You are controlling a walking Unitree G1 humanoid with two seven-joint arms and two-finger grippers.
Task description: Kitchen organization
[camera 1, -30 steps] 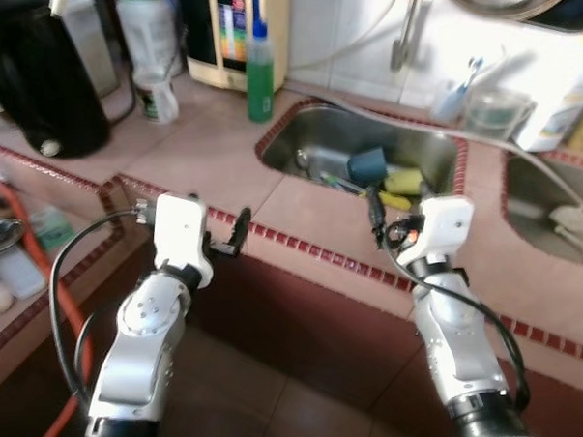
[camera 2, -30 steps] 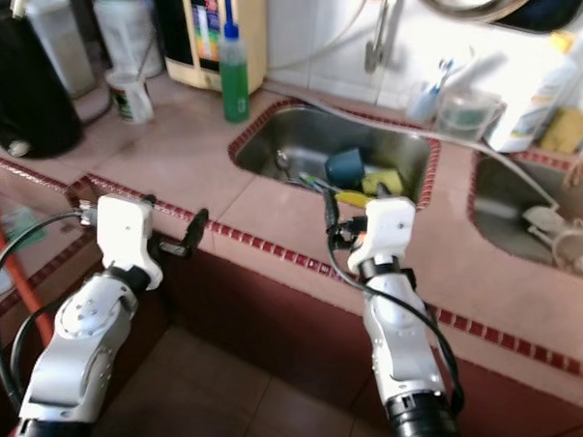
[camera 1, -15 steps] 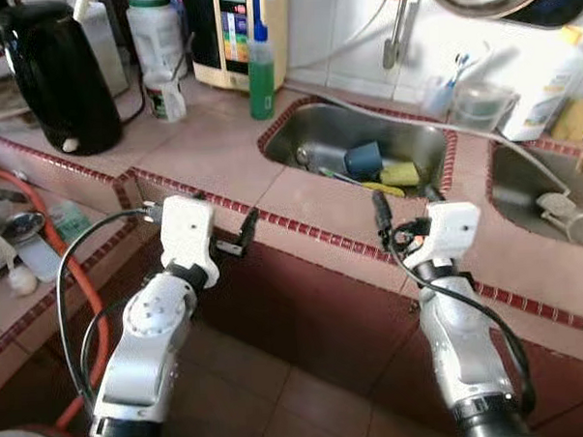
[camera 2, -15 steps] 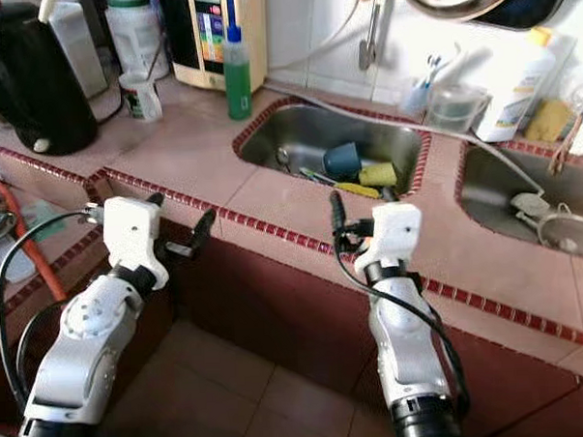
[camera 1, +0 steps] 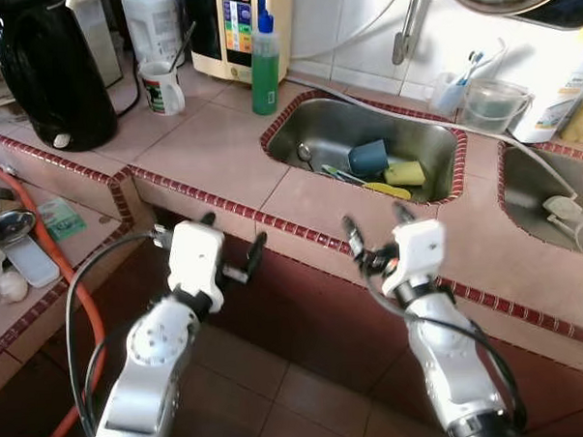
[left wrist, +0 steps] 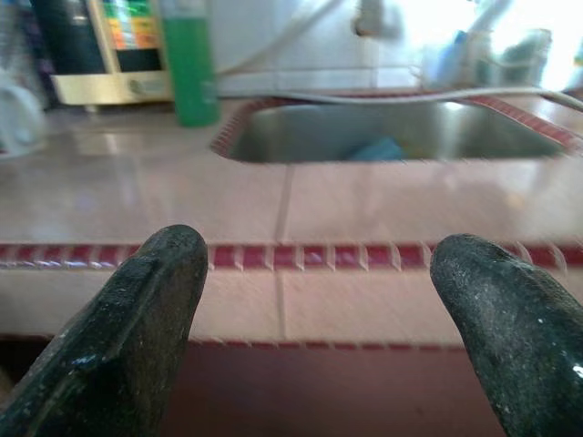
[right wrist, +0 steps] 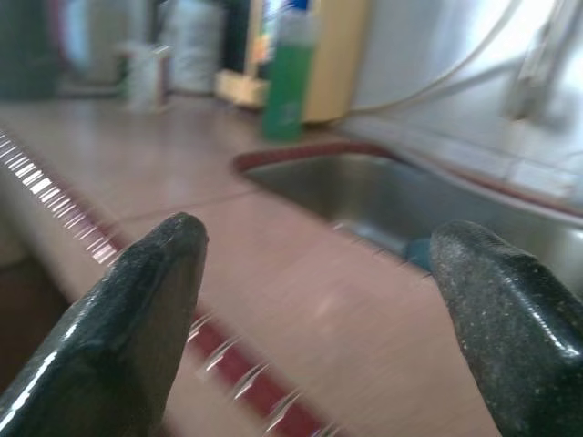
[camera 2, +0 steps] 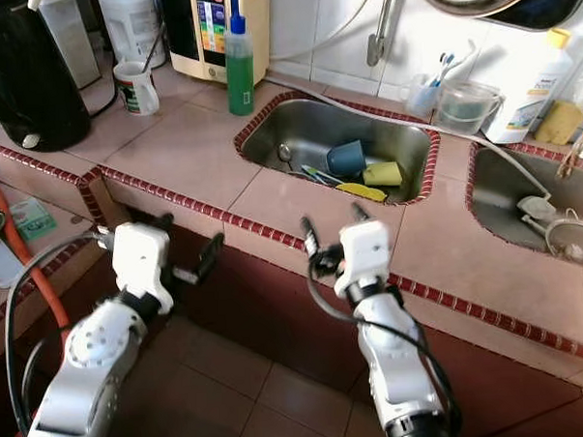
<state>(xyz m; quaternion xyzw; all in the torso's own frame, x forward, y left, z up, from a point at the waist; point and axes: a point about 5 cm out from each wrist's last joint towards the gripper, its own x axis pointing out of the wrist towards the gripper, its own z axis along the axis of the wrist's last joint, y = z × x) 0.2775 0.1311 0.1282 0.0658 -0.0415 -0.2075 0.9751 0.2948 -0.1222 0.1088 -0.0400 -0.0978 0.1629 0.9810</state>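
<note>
Your left gripper (camera 1: 233, 256) and right gripper (camera 1: 377, 233) hang wide open and empty at the counter edge (camera 1: 302, 236), the sink's blue cup (camera 1: 367, 158) at 12 o'clock; advancing carelessly risks clipping that tiled edge.

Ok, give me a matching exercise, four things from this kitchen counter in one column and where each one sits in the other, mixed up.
Things:
1. blue cup
2. green bottle
3. black kettle
4. white mug

Places:
A. on the counter at the sink's back left corner
B. inside the sink
C. far left of the counter
D. between the kettle and the green bottle

Pairs: 1-B, 2-A, 3-C, 4-D
</note>
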